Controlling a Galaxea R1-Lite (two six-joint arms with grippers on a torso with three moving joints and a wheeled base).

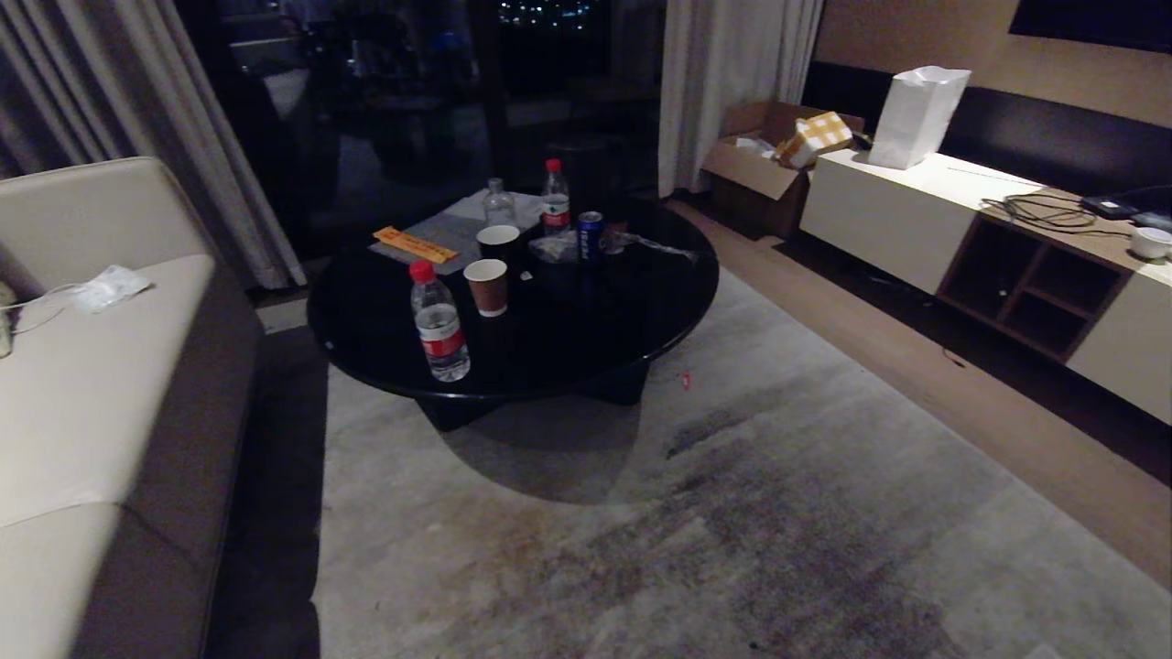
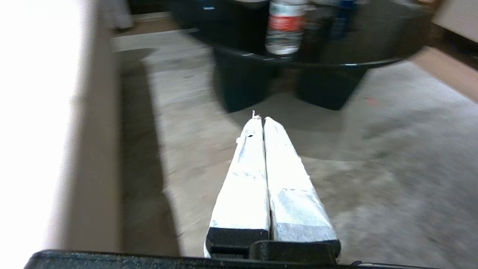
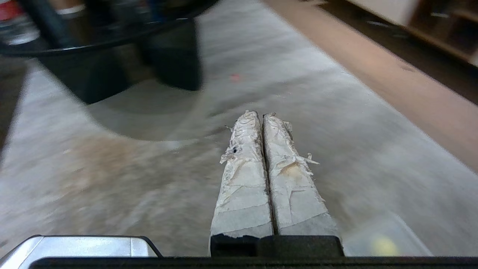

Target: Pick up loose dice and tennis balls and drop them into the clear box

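Only a blurred clear box (image 3: 388, 239) with a tennis ball (image 3: 381, 246) inside shows, its long axis unclear. Left gripper (image 2: 263, 118) and right gripper (image 3: 261, 114) are both closed, empty, over the carpet (image 1: 732, 513).

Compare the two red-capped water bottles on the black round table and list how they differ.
The near bottle stands at the front edge of the black round table, by the brown paper cup; the far bottle stands at the back, beside the blue can. The near bottle stands apart from the clutter; the far bottle stands among a glass bottle and papers. Both are upright, clear, red-capped, with red-and-white labels.
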